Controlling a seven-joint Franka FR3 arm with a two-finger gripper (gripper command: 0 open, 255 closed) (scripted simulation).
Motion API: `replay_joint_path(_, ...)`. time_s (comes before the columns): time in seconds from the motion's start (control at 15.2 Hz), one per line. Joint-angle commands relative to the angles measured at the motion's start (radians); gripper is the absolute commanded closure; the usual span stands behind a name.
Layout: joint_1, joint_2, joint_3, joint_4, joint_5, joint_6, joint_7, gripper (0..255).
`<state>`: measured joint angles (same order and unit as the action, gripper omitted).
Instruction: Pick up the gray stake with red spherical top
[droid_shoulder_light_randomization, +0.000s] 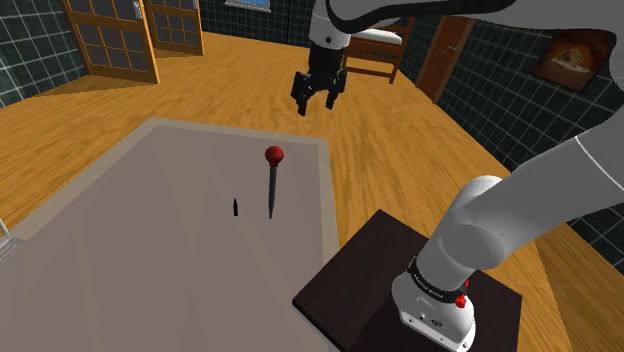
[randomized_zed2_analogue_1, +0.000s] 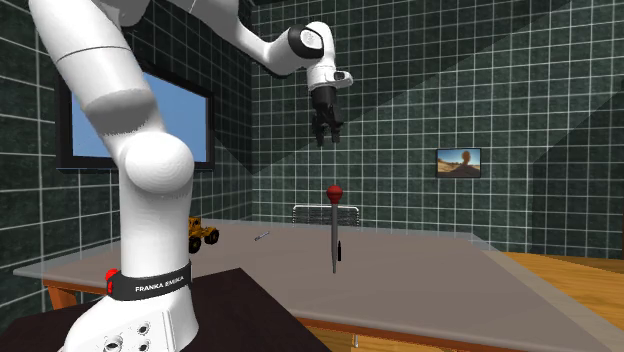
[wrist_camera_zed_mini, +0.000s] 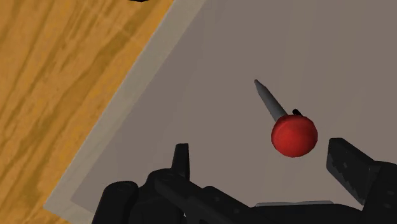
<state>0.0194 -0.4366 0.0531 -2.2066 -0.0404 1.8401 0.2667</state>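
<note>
A thin gray stake (droid_shoulder_light_randomization: 271, 192) with a red ball on top stands upright on the grey table (droid_shoulder_light_randomization: 130, 260), close to the edge at the shoulder view's right. My black gripper (droid_shoulder_light_randomization: 318, 104) hangs open well above it and a little beyond, holding nothing. In the second exterior view the gripper (randomized_zed2_analogue_1: 326, 138) is high over the stake (randomized_zed2_analogue_1: 335, 235). In the wrist view the stake (wrist_camera_zed_mini: 289, 130) shows head-on between the spread fingers (wrist_camera_zed_mini: 182, 159), nearer one of them, and the gripper (wrist_camera_zed_mini: 263, 162) is far from touching it.
A small black peg (droid_shoulder_light_randomization: 236, 208) stands on the table beside the stake. A yellow toy vehicle (randomized_zed2_analogue_1: 202, 236) and a small grey item (randomized_zed2_analogue_1: 261, 237) lie at the table's far side. The dark stand (droid_shoulder_light_randomization: 370, 290) abuts the table, with wooden floor (droid_shoulder_light_randomization: 400, 150) beyond.
</note>
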Motion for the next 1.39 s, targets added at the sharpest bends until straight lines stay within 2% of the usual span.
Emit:
replay_joint_path(0.0,0.005,0.075,0.016,0.027,0.001,0.022,0.024,0)
replay_joint_path(0.59,0.031,0.417,0.074,0.192,-0.015,0.079,0.126,0)
replay_joint_path(1.12,0.033,0.461,0.075,0.133,-0.023,0.178,0.138,0)
replay_joint_path(1.25,0.033,0.461,0.075,0.133,-0.023,0.178,0.138,0)
replay_joint_path(1.32,0.033,0.460,0.075,0.131,-0.022,0.179,0.138,255)
